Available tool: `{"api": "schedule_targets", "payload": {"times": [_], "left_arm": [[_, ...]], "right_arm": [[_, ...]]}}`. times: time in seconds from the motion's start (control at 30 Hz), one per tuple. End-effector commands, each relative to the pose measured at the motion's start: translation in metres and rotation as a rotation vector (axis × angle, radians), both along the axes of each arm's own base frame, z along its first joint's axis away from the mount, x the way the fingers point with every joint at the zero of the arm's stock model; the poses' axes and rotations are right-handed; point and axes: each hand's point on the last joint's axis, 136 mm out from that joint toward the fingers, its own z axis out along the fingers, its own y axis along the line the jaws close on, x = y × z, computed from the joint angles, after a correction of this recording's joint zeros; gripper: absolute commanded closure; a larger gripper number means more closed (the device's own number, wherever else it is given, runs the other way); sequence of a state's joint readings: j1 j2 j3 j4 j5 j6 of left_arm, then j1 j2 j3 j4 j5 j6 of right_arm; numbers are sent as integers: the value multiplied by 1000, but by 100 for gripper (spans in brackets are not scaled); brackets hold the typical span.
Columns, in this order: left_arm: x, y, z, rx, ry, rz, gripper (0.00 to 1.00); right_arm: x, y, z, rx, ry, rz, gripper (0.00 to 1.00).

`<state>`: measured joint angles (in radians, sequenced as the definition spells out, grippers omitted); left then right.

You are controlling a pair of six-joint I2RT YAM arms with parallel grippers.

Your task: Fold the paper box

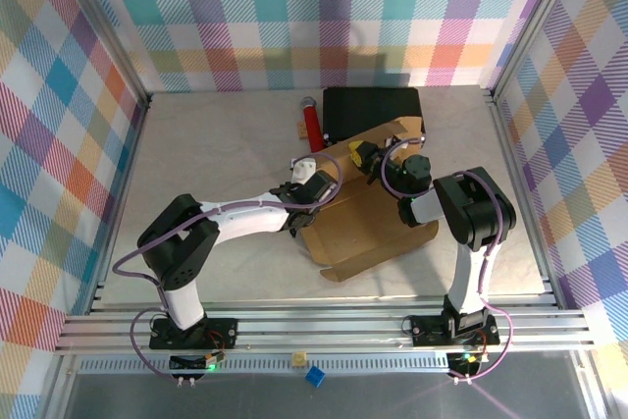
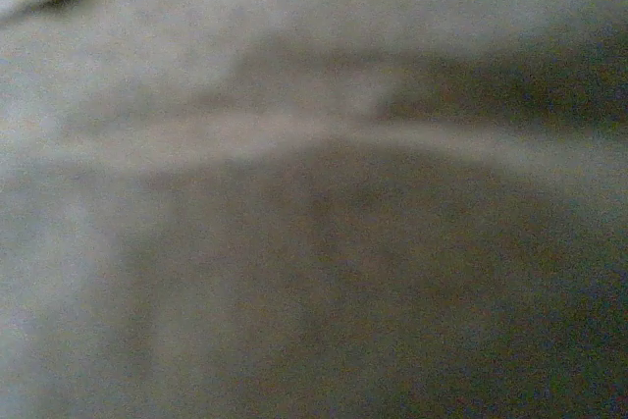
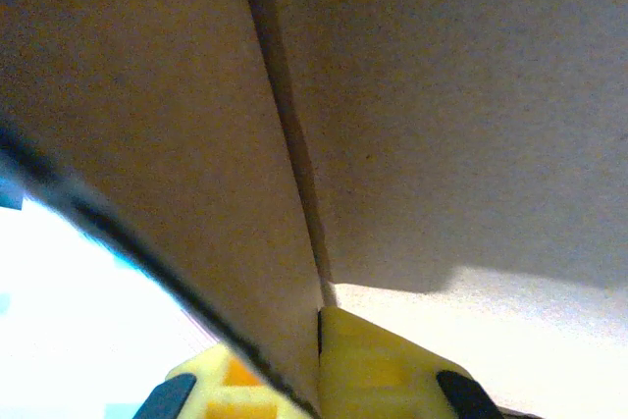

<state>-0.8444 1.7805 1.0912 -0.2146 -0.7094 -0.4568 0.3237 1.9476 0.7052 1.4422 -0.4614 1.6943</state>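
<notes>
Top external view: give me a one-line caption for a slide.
Right gripper pinches the far edge of the brown paper box on the table, with a black case just behind.

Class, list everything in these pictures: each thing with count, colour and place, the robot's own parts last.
cardboard box: one, brown, middle of table
case: one, black, behind the box
tube: one, red, left of the case
block: one, blue, near ledge
small piece: one, yellow, beside the block
table: one, pale grey, under everything
left hand: one, black and white, at box's left edge
right hand: one, yellow, shut on a box panel
</notes>
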Motion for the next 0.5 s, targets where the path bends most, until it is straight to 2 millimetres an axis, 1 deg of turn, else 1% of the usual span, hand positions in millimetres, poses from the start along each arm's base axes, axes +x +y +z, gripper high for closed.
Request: {"api": "schedule_targets", "payload": {"times": [0.0, 0.1, 0.17, 0.2, 0.23, 0.27, 0.33, 0.47], "left_arm": [[-9, 23, -21, 111, 55, 51, 76], [-7, 23, -23, 119, 51, 61, 77], [-5, 22, -25, 127, 52, 68, 80], [-4, 22, -26, 133, 52, 75, 83], [-3, 23, -25, 140, 50, 87, 90], [-3, 25, -25, 149, 46, 108, 100], [-2, 30, -24, 162, 38, 141, 100], [-1, 29, -24, 172, 46, 145, 100]], "right_arm": [[-17, 6, -19, -25, 72, 84, 100], [-17, 6, -20, -25, 75, 82, 100], [-17, 7, -19, -24, 73, 83, 100], [-16, 7, -19, -22, 75, 81, 100], [-16, 7, -18, -22, 73, 82, 100], [-16, 7, -18, -23, 74, 82, 100], [-15, 7, -16, -24, 72, 81, 100], [-14, 7, -16, -22, 74, 82, 100]]}}
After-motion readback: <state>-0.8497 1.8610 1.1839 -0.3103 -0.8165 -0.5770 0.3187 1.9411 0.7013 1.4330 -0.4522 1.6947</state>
